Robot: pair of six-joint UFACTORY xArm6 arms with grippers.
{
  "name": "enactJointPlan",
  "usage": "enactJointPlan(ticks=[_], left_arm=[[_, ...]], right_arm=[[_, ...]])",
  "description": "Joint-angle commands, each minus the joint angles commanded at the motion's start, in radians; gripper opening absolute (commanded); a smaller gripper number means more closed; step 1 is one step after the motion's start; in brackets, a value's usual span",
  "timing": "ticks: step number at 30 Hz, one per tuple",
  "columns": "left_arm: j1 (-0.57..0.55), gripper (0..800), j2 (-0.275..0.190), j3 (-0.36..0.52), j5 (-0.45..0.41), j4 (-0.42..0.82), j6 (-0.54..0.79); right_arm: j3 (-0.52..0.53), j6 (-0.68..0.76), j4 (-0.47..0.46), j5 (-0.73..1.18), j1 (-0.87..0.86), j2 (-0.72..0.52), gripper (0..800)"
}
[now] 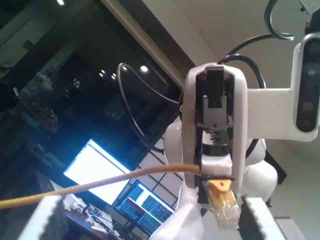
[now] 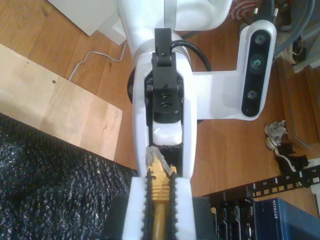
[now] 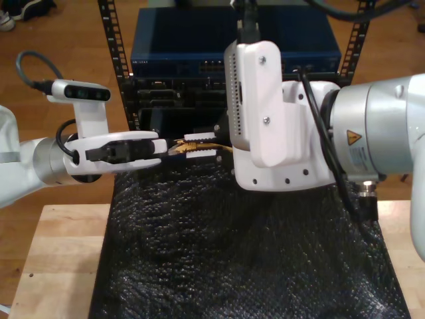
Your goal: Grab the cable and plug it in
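While my second end effector pinches the thin yellow network cable behind its clear plug and my first end effector waits spread beside it, you should next line the plug up squarely with a port on the blue network switch.

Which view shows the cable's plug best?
The first wrist view: the plug hangs unobstructed, clear body and orange boot. In the second wrist view my second gripper's fingers hide most of it; in the exterior view it is tiny.
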Motion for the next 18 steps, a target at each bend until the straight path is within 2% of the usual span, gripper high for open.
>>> enactJointPlan(ticks=[18], left_arm=[[-0.002,787,0.002,0.002,0.0,0.026,0.0]], right_arm=[[-0.003,0.0,0.002,-0.002,-0.002,0.023,2]])
